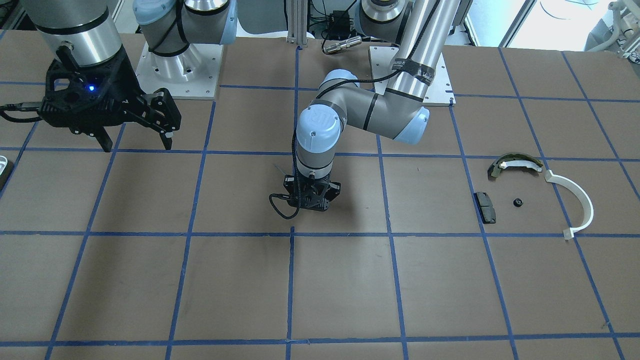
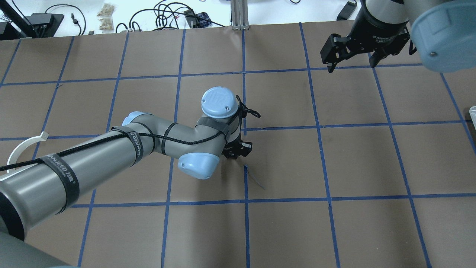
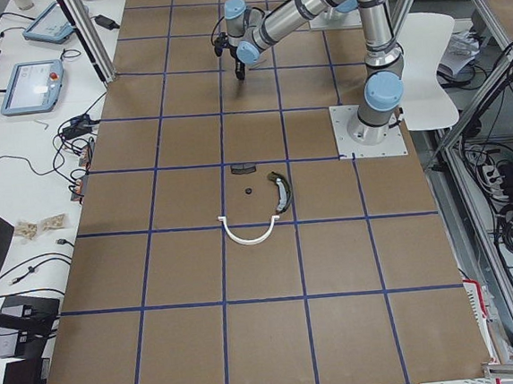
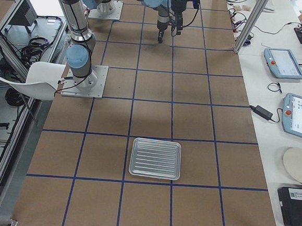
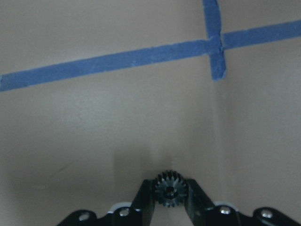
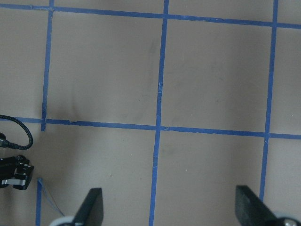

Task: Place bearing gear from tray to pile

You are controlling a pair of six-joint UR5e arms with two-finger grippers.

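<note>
The left gripper points straight down over the middle of the table, close to a crossing of the blue tape lines. Its two fingers are pinched on the bearing gear, a small dark toothed wheel with a centre hole (the left wrist view shows the teeth plainly). The gripper sits low, but whether the gear touches the brown surface is hard to tell from these angles.

The pile lies well apart from the gear, toward the robot's left end of the table. It holds an olive-dark brake shoe, a white arc beside it, a black pad, and a small black round part between the pad and the arc. None of these touch one another.

The tray, a ribbed metal one, rests flat near the robot's right end of the table.

The right gripper hangs above the table on the robot's right, jaws spread wide with nothing between them.
</note>
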